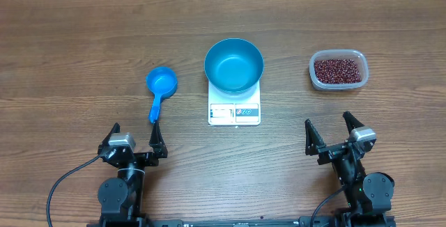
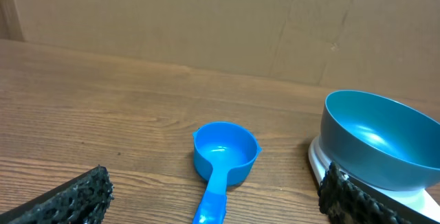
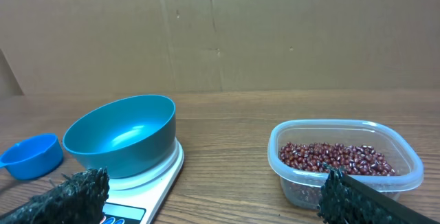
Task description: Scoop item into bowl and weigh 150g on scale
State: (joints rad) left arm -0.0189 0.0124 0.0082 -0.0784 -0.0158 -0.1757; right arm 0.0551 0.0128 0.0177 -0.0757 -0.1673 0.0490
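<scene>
left fingers, right fingers: apart, empty | risk: small blue plastic scoop slips when gripped, red-brown beans spill past round blue bowl on white scale

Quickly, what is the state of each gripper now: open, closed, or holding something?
Left gripper: open, holding nothing.
Right gripper: open, holding nothing.
</scene>
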